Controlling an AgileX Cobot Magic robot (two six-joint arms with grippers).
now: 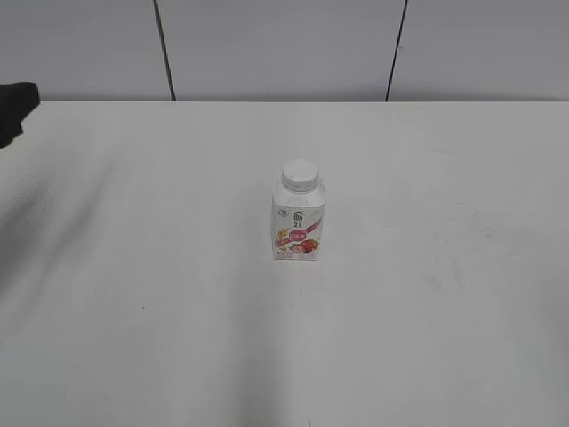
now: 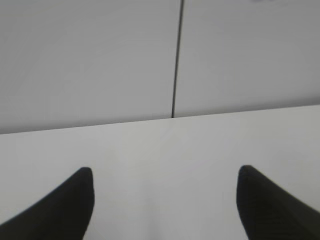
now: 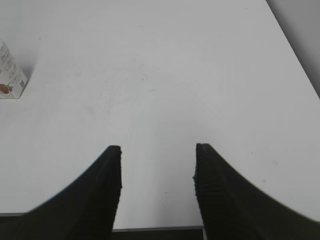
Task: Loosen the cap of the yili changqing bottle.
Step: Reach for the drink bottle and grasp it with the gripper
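The yili changqing bottle (image 1: 299, 227) stands upright in the middle of the white table, white with a pink-red label, and its white cap (image 1: 300, 175) sits on the neck. Its lower corner also shows at the left edge of the right wrist view, bottle (image 3: 10, 75). My left gripper (image 2: 165, 172) is open over bare table facing the back wall; in the exterior view only a dark part of that arm (image 1: 16, 107) shows at the far left edge. My right gripper (image 3: 157, 147) is open and empty near the table's front edge, well right of the bottle.
A grey panelled wall (image 1: 284, 44) with dark vertical seams runs behind the table's far edge. The table's right edge (image 3: 295, 55) shows in the right wrist view, and its front edge lies just under my right fingers.
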